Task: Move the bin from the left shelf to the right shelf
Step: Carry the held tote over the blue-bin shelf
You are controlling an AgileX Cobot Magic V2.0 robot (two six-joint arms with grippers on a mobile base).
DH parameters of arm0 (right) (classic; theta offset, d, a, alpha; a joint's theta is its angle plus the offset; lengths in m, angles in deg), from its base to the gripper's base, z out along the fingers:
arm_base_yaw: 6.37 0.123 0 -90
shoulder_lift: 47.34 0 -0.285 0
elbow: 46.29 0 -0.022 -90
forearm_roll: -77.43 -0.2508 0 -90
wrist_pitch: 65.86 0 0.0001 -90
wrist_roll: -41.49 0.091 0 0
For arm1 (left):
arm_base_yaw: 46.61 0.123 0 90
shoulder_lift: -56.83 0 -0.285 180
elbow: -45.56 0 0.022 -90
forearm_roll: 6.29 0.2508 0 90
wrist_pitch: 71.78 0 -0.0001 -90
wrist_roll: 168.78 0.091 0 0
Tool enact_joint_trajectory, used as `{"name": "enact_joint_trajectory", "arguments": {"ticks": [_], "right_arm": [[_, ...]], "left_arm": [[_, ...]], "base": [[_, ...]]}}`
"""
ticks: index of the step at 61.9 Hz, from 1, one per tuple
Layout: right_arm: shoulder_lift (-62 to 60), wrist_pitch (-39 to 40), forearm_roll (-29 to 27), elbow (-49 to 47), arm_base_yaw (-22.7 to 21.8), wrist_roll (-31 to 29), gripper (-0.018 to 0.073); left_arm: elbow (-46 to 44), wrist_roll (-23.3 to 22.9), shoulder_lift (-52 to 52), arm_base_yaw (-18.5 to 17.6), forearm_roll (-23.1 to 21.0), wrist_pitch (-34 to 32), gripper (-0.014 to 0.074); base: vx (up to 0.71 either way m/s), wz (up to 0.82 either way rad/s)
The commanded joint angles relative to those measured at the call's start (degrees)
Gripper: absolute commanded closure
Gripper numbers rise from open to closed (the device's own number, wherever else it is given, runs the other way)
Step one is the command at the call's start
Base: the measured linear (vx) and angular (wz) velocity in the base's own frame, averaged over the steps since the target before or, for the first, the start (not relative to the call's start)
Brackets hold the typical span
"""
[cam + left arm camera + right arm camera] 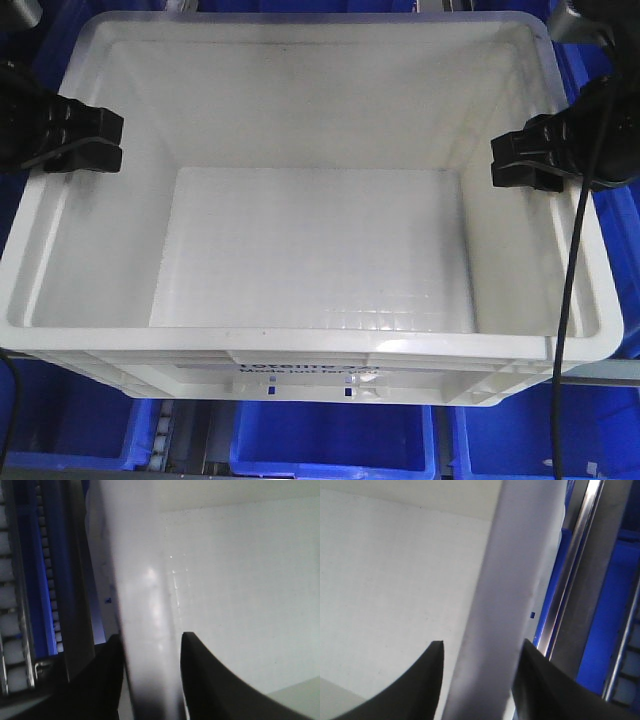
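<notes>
The large white bin point(300, 345) fills the front view, empty inside, with black print faintly showing on its near side. My left gripper point(95, 140) is shut over the bin's left rim, one finger inside and one outside. My right gripper point(515, 160) is shut over the right rim the same way. In the left wrist view the rim point(145, 580) runs up between the two black fingers of the left gripper point(151, 640). In the right wrist view the rim point(515, 555) runs between the fingers of the right gripper point(482, 645).
Blue plastic bins point(330, 440) sit below the white bin's near edge, and more blue point(610, 70) shows at the right. A roller track point(10, 605) lies left of the bin. A metal shelf rail point(575, 555) and a blue bin point(615, 605) lie to its right.
</notes>
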Motion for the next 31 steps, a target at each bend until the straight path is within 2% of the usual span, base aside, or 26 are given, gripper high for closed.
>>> {"name": "enact_joint_trajectory", "arguments": {"ticks": [1, 31], "right_arm": [[-1.8, 5.2, 1.0, -2.0, -0.4, -0.8, 0.0564], [-1.8, 5.2, 1.0, -2.0, -0.4, -0.8, 0.0564]], "left_arm": [[-2.3, 2.7, 3.1, -0.4, -3.1, -3.8, 0.0601], [-2.3, 2.7, 3.1, -0.4, -3.1, -3.9, 0.0601]], "base": [[0.22, -0.18], [0.15, -0.07]]}}
